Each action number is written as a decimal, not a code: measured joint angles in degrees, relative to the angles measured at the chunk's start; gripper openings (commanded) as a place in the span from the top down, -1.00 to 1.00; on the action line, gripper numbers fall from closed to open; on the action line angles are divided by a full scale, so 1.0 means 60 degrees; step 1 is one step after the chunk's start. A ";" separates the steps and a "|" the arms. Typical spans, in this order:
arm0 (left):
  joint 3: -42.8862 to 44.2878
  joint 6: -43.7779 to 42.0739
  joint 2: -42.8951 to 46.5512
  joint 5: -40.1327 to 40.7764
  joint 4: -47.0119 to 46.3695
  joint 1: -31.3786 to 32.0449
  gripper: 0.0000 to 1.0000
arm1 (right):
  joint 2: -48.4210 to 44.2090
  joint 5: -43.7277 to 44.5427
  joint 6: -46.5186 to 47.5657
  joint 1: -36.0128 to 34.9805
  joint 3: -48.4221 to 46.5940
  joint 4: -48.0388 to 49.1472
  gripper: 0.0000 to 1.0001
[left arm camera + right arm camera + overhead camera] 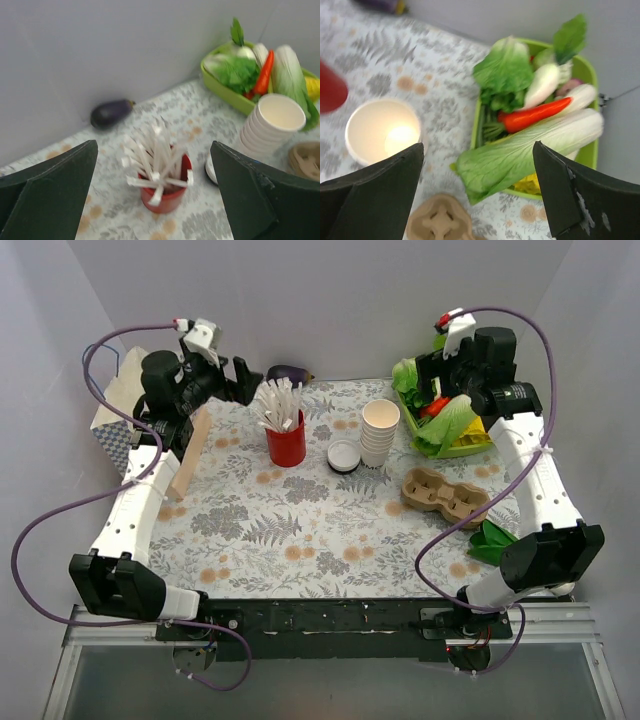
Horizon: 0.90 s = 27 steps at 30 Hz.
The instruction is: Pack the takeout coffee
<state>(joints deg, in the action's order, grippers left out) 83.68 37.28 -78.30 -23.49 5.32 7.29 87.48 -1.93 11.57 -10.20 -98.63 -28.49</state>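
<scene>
Two claws of mine hang wide over the back of the worktop [300,540], and neither has anything between its fingers. The left claw [154,155] looks down on the red cup [286,443]. The right claw [479,150] looks down on the vegetable basket [470,445].

A low pile of lids, white over black, lies mid-worktop, between the red cup and the stack of lidless cups [379,435], just beside the stack. I cannot tell whether the two touch. Nothing looks packed yet, so I take the step in hand to be reaching for a paper cup from the stack.

I would bring one claw straight down and turn its fingers front-to-back, where the gaps are freer. Then I would close softly on the paper wall of the top cup and keep the cup level.

Around it, the basket fills the far right corner. The cardboard carrier [445,495] lies in front of the basket and is likely where the cup goes. The stack crowds the lids on one side, and the white sticks [152,152] splay out of the red cup on the other. An eggplant [288,372] lies by the back wall, well apart.
</scene>
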 measured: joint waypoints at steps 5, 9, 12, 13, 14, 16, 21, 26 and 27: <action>-0.0892 -0.0106 0.0069 -0.0907 0.1315 0.0168 -0.96 | -0.0095 -0.2718 0.1796 -0.0051 0.0350 -0.1395 -0.76; -0.1508 0.0280 0.0342 -0.1330 0.1734 0.0229 -0.96 | -0.0080 -0.3942 0.2994 -0.0386 0.0208 -0.2186 -0.40; -0.1749 0.0448 0.0597 -0.1464 0.1807 0.0229 -0.96 | 0.0277 -0.4692 0.3654 -0.0586 -0.0419 -0.2769 -0.23; -0.1781 0.0481 0.0667 -0.1486 0.1803 0.0240 -0.96 | 0.0437 -0.4903 0.3861 -0.0605 -0.0648 -0.2860 -0.23; -0.1800 0.0510 0.0725 -0.1494 0.1792 0.0244 -0.96 | 0.0601 -0.5089 0.4054 -0.0605 -0.0860 -0.2987 -0.24; -0.1803 0.0532 0.0812 -0.1501 0.1770 0.0244 -0.96 | 0.0925 -0.5399 0.4422 -0.0597 -0.1220 -0.3209 -0.24; -0.1861 0.0535 0.1005 -0.1497 0.1752 0.0244 -0.96 | 0.1683 -0.5890 0.5162 -0.0645 -0.1953 -0.3923 -0.21; -0.2022 0.0510 0.1198 -0.1501 0.1774 0.0244 -0.96 | 0.2065 -0.6000 0.5646 -0.0882 -0.2018 -0.4437 -0.14; -0.2022 0.0503 0.1209 -0.1497 0.1763 0.0244 -0.96 | 0.2127 -0.6000 0.5686 -0.0911 -0.2018 -0.4499 -0.14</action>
<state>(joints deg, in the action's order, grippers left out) 71.55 40.29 -71.05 -32.47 15.90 8.75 100.25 -37.93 45.69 -15.66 -110.74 -55.48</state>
